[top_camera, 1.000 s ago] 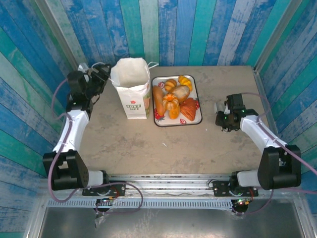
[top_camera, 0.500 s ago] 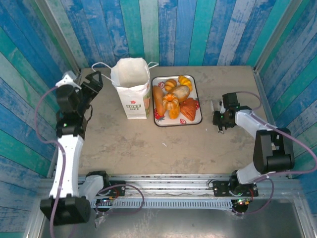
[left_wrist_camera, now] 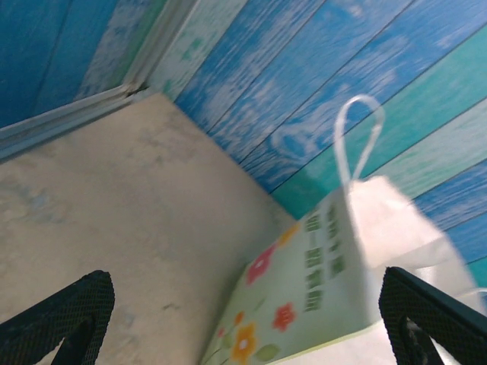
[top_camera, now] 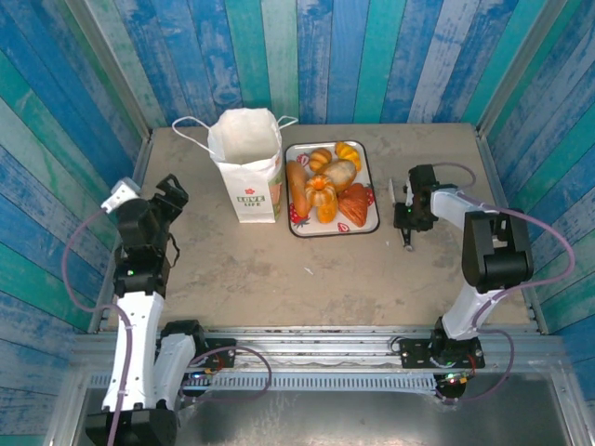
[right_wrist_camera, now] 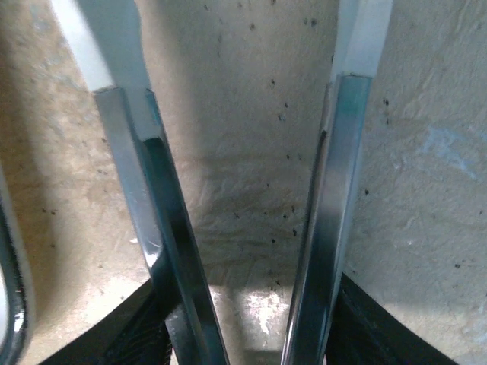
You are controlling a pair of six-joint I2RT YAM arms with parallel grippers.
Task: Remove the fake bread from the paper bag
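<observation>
The fake bread (top_camera: 327, 186) lies piled on the strawberry-print tray (top_camera: 370, 226), near the right tool (top_camera: 405, 212) on the side toward the left arm. The paper bag (top_camera: 249, 177) stands upright just beyond the tray from the right tool. It is ahead of the left tool (top_camera: 172, 197) and well apart from it. The right tool points down at the desk (top_camera: 279, 269) and pinches the metal tongs (right_wrist_camera: 163, 228), one finger (right_wrist_camera: 133, 338) against the outside of each tong arm. The left tool is spread wide and holds nothing.
</observation>
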